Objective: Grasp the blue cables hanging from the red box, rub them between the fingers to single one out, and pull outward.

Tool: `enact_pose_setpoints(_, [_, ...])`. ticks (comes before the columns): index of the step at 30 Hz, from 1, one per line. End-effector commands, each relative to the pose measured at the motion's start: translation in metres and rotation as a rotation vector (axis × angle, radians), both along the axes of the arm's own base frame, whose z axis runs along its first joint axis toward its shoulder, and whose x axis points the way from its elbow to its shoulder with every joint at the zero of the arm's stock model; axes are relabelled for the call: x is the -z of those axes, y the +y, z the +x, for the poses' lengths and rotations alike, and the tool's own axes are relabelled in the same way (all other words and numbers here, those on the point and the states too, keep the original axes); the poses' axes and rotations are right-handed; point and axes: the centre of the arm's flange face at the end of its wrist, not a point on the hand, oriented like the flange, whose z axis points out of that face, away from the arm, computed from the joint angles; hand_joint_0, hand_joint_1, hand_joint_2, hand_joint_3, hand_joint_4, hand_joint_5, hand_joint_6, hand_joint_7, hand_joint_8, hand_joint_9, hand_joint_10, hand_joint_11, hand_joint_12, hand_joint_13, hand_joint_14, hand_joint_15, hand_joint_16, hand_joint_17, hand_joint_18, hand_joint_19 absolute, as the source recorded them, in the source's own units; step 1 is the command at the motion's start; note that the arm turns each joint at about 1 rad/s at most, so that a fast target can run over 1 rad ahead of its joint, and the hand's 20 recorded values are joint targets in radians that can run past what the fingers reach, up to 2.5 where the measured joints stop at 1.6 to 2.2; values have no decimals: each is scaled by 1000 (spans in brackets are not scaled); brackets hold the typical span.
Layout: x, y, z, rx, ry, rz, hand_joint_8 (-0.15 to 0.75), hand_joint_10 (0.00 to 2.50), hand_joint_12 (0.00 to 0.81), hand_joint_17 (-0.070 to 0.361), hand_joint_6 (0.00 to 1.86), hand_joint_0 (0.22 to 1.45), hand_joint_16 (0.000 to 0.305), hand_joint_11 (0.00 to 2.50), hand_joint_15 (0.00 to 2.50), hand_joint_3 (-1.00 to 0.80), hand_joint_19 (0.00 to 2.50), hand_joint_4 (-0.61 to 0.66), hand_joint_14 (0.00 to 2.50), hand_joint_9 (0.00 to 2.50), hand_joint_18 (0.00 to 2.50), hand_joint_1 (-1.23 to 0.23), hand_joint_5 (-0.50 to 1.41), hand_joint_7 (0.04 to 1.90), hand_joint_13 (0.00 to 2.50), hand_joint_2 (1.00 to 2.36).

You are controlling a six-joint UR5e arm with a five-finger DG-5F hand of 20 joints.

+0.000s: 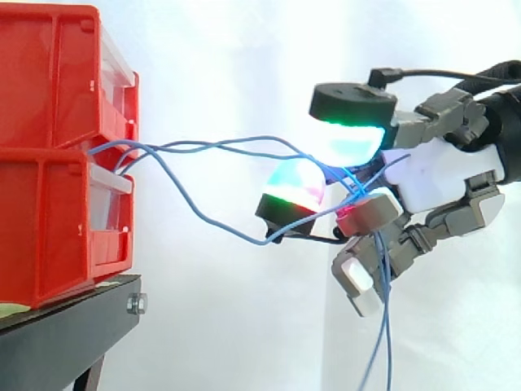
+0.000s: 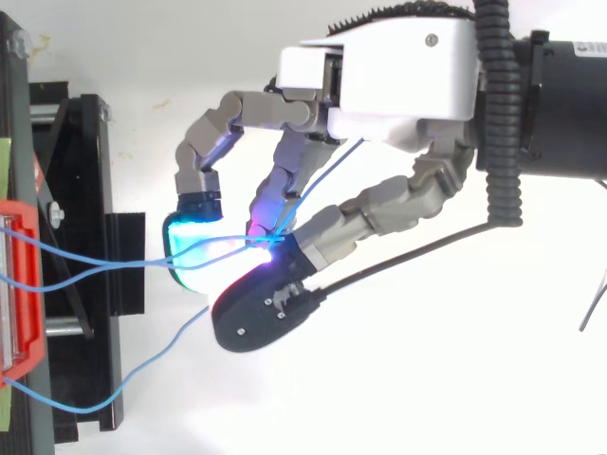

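Right of red box | robot hand pinching blue cables

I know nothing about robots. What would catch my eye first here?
First, the grey-and-white robot hand at right: its thick fingertip pads glow green, cyan and red as they pinch thin blue cables. Those cables stretch left to two stacked red plastic boxes on a black stand.
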Motion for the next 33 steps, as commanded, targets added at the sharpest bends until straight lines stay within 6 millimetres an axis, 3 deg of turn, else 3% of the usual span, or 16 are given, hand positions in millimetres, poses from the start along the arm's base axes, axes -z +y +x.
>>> enact_pose_setpoints(1, [-2,0,0,0,-2,0,277,21,395,129,848,480,58,1034,626,-500,560,32,24,1182,619,-689,-143,871,845,1000])
enact_pose_setpoints(7, [-3,-1,0,2,-1,0,286,21,400,133,828,481,59,1001,643,-500,581,30,24,1215,630,-535,-132,897,901,1000])
enact_pose_setpoints(10, [-4,-2,0,3,-2,0,264,23,379,122,823,547,54,1024,662,-500,609,9,23,1230,630,-492,-129,925,923,1000])
enact_pose_setpoints(18, [-5,-2,0,3,-1,0,254,23,368,120,837,592,53,1060,693,-291,608,0,26,1192,663,-674,-142,894,939,1013])
enact_pose_setpoints(33, [-5,-4,-3,4,19,-3,237,23,363,119,833,674,53,1078,675,-282,570,-5,24,1088,661,-839,-184,804,909,1013])
